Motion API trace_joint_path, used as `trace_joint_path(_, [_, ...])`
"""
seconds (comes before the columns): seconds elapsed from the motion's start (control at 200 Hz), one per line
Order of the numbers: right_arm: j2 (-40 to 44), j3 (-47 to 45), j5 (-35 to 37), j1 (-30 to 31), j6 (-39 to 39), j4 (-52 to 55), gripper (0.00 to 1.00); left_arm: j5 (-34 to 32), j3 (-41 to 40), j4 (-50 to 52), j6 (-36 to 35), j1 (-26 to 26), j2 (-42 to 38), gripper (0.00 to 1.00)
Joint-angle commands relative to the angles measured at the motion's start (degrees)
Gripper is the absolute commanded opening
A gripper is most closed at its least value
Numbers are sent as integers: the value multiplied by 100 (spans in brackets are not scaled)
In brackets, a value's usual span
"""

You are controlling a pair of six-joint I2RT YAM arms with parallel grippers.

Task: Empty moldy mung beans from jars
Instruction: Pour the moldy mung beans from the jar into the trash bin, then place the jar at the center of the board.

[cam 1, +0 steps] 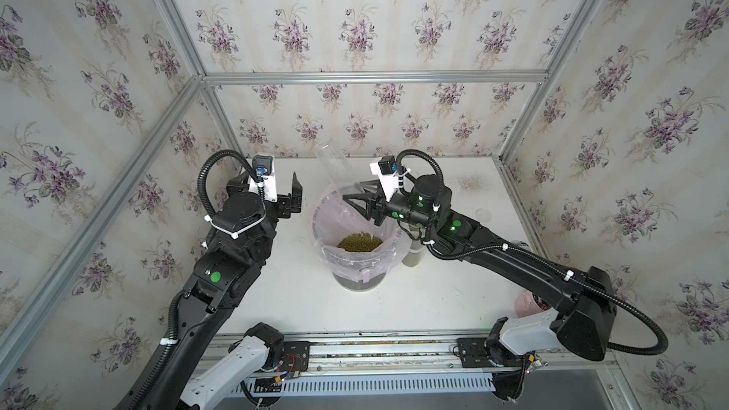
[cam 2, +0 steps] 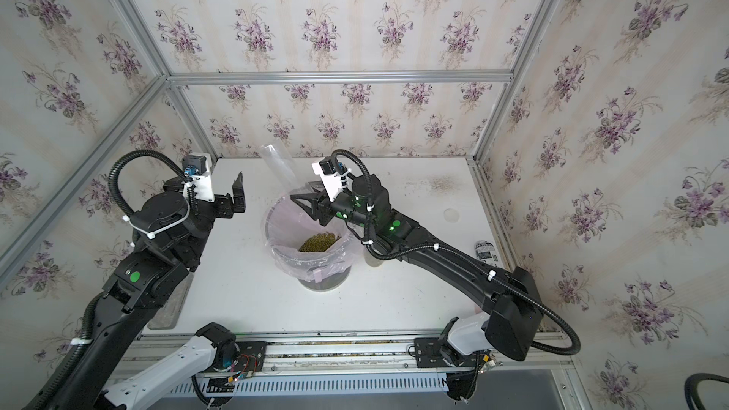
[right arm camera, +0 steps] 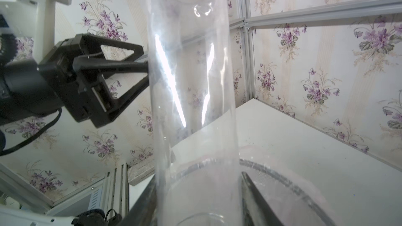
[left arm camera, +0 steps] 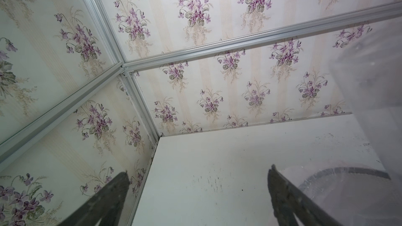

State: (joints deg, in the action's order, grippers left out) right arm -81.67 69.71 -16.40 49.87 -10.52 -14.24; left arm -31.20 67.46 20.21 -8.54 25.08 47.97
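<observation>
My right claw point(cam 1: 349, 199) is clamped on the tall clear jar point(cam 1: 330, 167), tipped base-up so its mouth hangs inside the lined bin point(cam 1: 357, 283) just below. The jar looks empty, and the mung beans point(cam 1: 359, 241) lie heaped in the bin beneath my fingers. Across the bin, my left claw point(left arm camera: 195, 183) stands wide, holding nothing, clear of the rim. Another jar point(cam 1: 413, 256) sits under my forearm, greenish inside, so I judge there's more pouring ahead. There's open table point(cam 1: 453, 301) behind my wrist. The jar's raised base points toward the back wall, so I'd withdraw carefully.
</observation>
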Motion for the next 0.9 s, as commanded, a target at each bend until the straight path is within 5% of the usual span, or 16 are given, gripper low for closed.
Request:
trace_joint_path(0.0, [-351,588,81,6,119,621,20,-37,21,-113,37,-8,-13,100])
trace_joint_path(0.095, [39,-61,-39,4,-131,-374,20,-53,4,-106,67,-7,-26,100])
trace_joint_path(0.195, [-467,767,52,6,119,876,20,-66,-14,-109,36,-4,-36,100])
trace_joint_path(0.3, [-218,533,-110,6,-165,408,21,-103,-9,-113,40,-5,-53,100])
trace_joint_path(0.699, [-818,2853,-151,-45,-82,3209,21,-161,-199,-196,-90,-8,-104,100])
trace_joint_path(0.894, [-894,3576,234,-655,-123,4118,21,-130,-310,-270,-104,-4,-121,100])
